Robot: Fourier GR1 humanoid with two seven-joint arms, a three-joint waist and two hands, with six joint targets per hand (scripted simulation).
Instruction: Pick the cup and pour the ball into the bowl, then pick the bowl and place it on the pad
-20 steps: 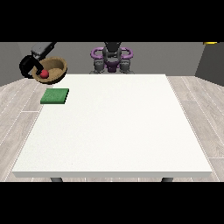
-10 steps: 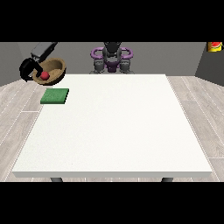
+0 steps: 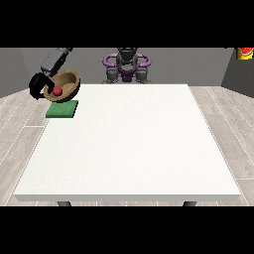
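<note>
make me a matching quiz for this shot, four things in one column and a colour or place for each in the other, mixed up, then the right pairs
Things:
1. ball
2. pad
3. bowl
4. hand at the view's left

Colour or place:
A. green, flat on the table's far left corner
B. black, curled round the bowl's rim
C. red, inside the bowl
D. brown, tilted, held above the pad

Pairs: 1-C, 2-A, 3-D, 4-B
</note>
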